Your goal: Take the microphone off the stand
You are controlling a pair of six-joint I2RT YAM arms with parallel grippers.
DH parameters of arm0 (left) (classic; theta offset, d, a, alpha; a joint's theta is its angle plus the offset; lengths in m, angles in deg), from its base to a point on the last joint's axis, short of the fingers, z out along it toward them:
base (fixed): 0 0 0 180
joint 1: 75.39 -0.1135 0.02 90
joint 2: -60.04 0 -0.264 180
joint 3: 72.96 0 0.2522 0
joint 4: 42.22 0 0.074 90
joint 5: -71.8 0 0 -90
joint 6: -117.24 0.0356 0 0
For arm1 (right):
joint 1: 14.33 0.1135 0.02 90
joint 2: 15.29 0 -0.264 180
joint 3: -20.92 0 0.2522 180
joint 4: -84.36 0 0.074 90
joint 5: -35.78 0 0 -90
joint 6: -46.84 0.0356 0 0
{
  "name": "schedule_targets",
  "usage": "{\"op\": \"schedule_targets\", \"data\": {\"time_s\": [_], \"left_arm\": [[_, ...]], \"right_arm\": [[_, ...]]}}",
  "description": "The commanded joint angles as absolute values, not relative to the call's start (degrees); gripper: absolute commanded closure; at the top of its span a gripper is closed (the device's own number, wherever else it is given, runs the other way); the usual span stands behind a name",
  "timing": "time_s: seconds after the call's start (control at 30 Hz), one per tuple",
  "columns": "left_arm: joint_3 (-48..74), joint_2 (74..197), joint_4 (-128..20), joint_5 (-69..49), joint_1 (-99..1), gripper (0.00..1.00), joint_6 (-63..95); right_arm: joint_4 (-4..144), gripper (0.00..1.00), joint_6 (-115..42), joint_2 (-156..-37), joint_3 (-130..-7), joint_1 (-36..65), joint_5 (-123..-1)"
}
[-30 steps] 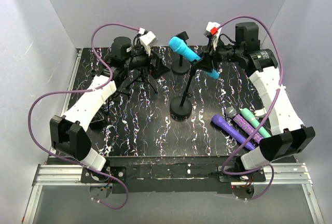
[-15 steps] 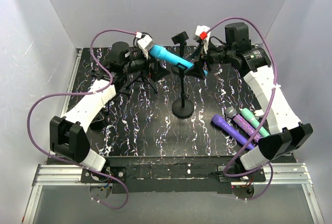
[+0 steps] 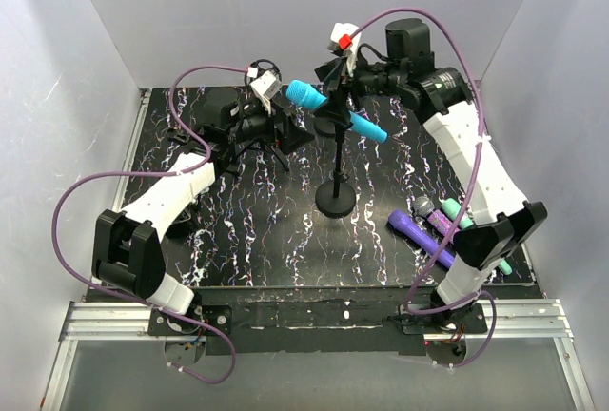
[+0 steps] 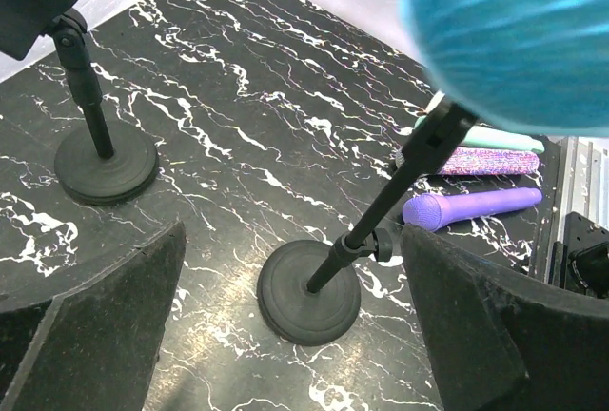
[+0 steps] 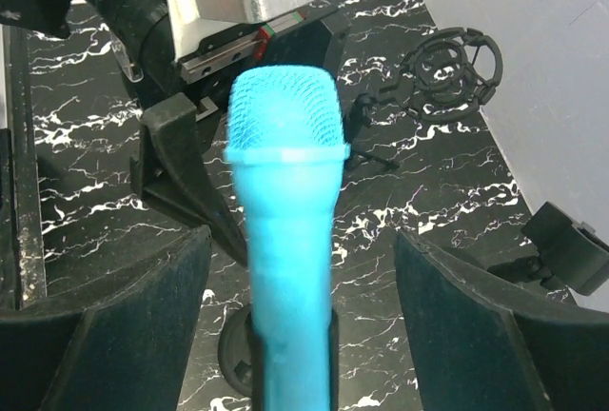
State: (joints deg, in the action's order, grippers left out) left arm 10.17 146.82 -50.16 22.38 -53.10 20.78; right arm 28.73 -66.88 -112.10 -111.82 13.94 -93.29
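Note:
A bright blue microphone (image 3: 338, 114) sits tilted in the clip of a black stand (image 3: 335, 200) at mid table, head to the left. In the right wrist view the microphone (image 5: 285, 240) runs up between my right gripper's (image 5: 290, 325) wide-open fingers, which do not touch it. My right gripper (image 3: 335, 88) hovers over it from the back right. My left gripper (image 3: 288, 133) is open and empty just left of the stand. In the left wrist view the microphone head (image 4: 514, 30) fills the upper right and the stand base (image 4: 309, 292) lies between the open fingers (image 4: 495, 325).
A second small black stand (image 4: 105, 159) with an empty clip stands behind. A tripod with a round shock mount (image 5: 457, 64) is at the back left. A purple (image 3: 419, 235), a glittery purple (image 3: 442, 225) and a teal microphone (image 3: 468, 225) lie at the right front.
My right arm has swung left and back, bringing its open gripper along the blue microphone. The microphone's tilt and head position shifted on the stand. The left gripper sank slightly.

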Motion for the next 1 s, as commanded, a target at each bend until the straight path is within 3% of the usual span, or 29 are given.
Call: {"op": "schedule_targets", "data": {"time_s": [0.0,0.13,0.3,0.5,0.57,0.83,0.97], "left_arm": [[8.7,144.2,-46.6,21.1,-53.5,0.04,19.2],[6.8,144.1,-44.4,22.1,-53.8,0.04,19.5],[5.1,145.8,-38.9,25.8,-53.7,0.10,21.1],[3.2,147.4,-32.0,29.3,-52.0,0.18,23.2],[2.7,147.7,-30.3,30.0,-51.3,0.18,23.0],[1.0,151.4,-23.3,27.2,-47.0,0.22,23.5],[1.9,154.5,-20.6,25.8,-44.3,0.28,23.9]], "right_arm": [[30.0,0.18,-66.6,-114.4,-115.9,15.6,-90.5],[27.8,0.28,-69.3,-115.8,-117.9,17.0,-89.1],[24.0,0.46,-72.9,-115.7,-118.0,17.7,-86.4],[25.1,0.89,-71.9,-114.3,-117.5,17.8,-86.0],[27.2,0.99,-70.2,-113.7,-116.3,17.7,-85.5],[31.0,0.99,-65.0,-114.7,-116.8,17.7,-83.4],[31.1,0.99,-64.2,-115.8,-118.0,17.7,-83.2]]}}
